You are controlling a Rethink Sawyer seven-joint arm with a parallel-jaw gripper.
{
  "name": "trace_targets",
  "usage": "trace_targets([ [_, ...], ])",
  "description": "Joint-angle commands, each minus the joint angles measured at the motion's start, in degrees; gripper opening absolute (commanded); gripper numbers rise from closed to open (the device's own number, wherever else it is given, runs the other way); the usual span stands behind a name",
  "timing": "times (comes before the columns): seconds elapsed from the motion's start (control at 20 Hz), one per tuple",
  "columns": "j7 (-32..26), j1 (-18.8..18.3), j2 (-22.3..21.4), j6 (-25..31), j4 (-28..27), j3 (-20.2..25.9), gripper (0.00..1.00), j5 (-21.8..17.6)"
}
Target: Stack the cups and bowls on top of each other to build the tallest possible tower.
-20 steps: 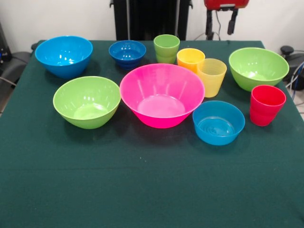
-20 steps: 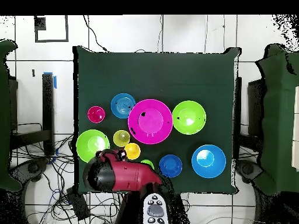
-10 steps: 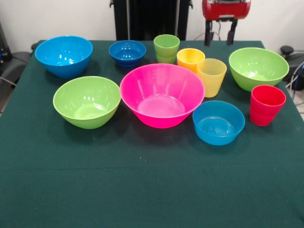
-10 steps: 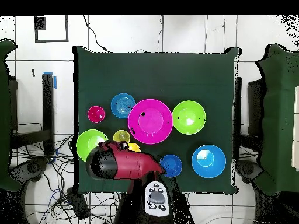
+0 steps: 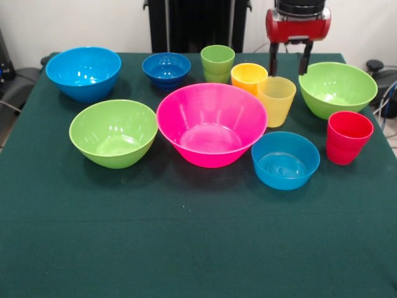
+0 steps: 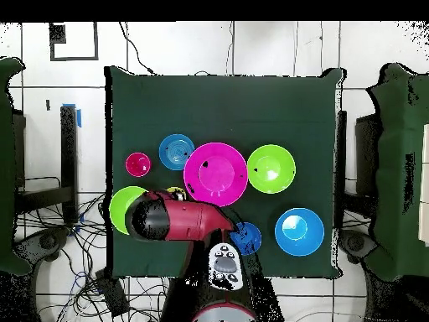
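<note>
Nothing had been stacked at this moment: every cup and bowl stood alone on the green surface (image 5: 186,248), so the step in hand read as the reach for a first piece. Seen from the front, the gripper (image 5: 288,62) hung empty, its fingers (image 5: 273,59) spread apart, just above and behind the yellow cup (image 5: 276,99) and a little toward three o'clock of the orange cup (image 5: 248,77).

Taking the pink bowl (image 5: 211,123) as the dial's centre in the front view, the green cup (image 5: 218,63) stood at twelve o'clock, the dark blue bowl (image 5: 166,69) at eleven, the medium blue bowl (image 5: 83,72) at ten, one lime bowl (image 5: 113,132) at nine, the light blue bowl (image 5: 285,159) at four, the red cup (image 5: 348,136) at three and the other lime bowl (image 5: 337,89) at two.

From overhead the arm (image 6: 180,225) covered the cups below it, so the line-up could not be checked there.

The next move probably called for lowering the spread fingers astride the yellow cup's rim, one inside and one outside, without nudging the orange cup that touched or nearly touched it.
</note>
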Motion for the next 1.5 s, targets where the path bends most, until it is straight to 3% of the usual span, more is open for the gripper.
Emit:
trace_targets([
  [0.05, 6.04, 0.75, 2.06, 10.43, -8.91, 3.67, 1.0, 1.01],
  [0.4, 6.6, 0.65, 4.21, 16.53, -15.37, 4.9, 1.0, 2.34],
  [0.75, 7.1, 0.81, 5.83, 17.33, -18.04, 4.89, 1.0, 2.93],
  [1.5, 3.84, -0.99, 14.9, 9.98, -24.05, 7.4, 1.0, 0.38],
])
